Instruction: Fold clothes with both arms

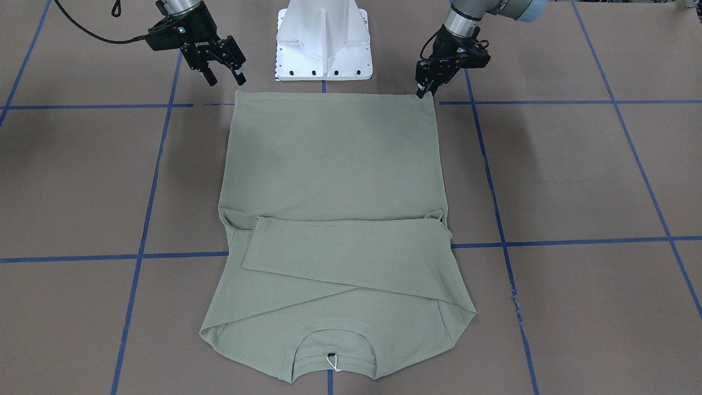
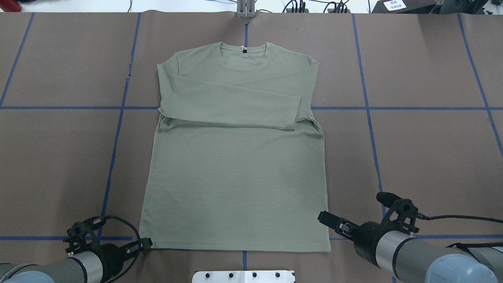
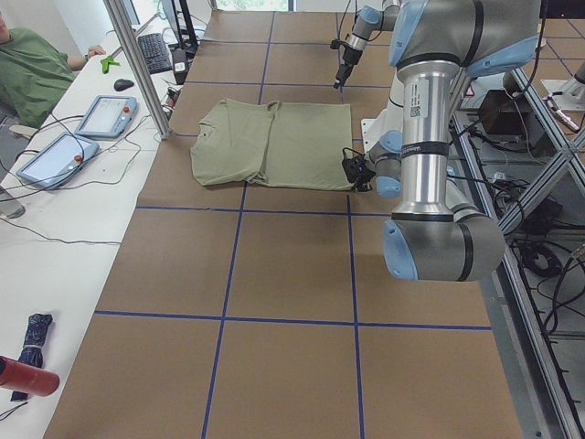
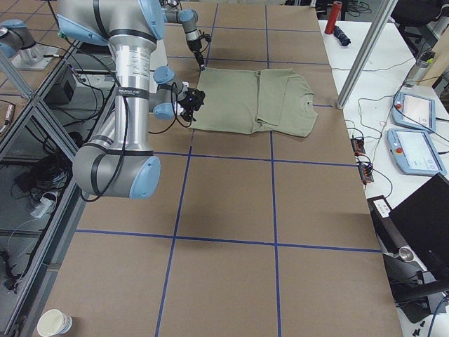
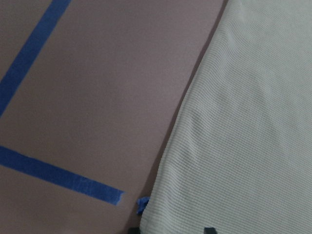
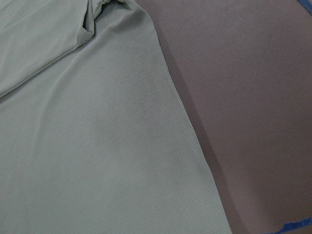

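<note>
Shirt [image 1: 334,164]: where does it lie?

Flat in the middle of the table [image 1: 576,175], on the brown cover with its blue tape [image 1: 548,241] grid. The hem is nearest the white pedestal [image 1: 323,44] and the collar [image 1: 334,329] is at the far side.

And the sleeves [image 1: 351,258]?

Both are folded in across the chest, one over the other.

What about the left gripper [image 1: 422,92]?

It is down at the hem corner on the robot's left, with its tips touching the cloth. The fingers are partly open and closing, but I cannot tell whether they will pinch the fabric or only meet it.

The right gripper [image 1: 226,81]?

It is near the other hem corner but just off the cloth. Its fingers are spread with nothing between them.

Do the wrist cameras show anything more?

Only shirt edge against brown cover — the left one shows the hem corner beside a stub of tape.
</note>
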Controlling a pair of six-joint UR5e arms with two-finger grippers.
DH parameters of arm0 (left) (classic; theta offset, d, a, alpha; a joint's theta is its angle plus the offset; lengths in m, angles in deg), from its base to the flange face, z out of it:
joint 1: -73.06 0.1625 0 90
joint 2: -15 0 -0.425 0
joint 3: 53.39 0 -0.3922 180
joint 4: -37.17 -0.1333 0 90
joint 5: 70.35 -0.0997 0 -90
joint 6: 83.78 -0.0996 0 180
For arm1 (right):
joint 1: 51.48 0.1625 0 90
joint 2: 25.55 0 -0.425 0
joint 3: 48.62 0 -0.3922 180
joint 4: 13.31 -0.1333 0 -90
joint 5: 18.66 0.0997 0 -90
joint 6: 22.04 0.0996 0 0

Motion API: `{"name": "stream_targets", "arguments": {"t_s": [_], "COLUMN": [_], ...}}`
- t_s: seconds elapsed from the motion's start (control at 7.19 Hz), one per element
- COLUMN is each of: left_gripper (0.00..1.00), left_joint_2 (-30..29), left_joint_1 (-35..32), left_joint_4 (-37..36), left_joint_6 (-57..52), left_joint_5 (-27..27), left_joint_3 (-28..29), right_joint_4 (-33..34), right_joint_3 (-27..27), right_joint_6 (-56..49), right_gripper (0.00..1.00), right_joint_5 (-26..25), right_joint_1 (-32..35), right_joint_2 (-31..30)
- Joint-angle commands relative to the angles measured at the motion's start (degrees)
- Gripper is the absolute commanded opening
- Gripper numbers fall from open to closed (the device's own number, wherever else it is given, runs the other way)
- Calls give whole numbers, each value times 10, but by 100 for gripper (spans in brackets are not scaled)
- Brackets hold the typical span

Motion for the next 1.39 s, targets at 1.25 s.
{"name": "stream_targets", "arguments": {"t_s": [1.25], "left_gripper": [0], "left_joint_2": [0], "left_joint_1": [-25], "left_joint_4": [-4], "left_joint_6": [-3], "left_joint_5": [19], "left_joint_3": [-108], "right_joint_4": [102], "right_joint_3": [-74], "right_joint_6": [141], "right_gripper": [83], "right_joint_5": [-37], "right_joint_1": [-57], "right_joint_2": [73]}}
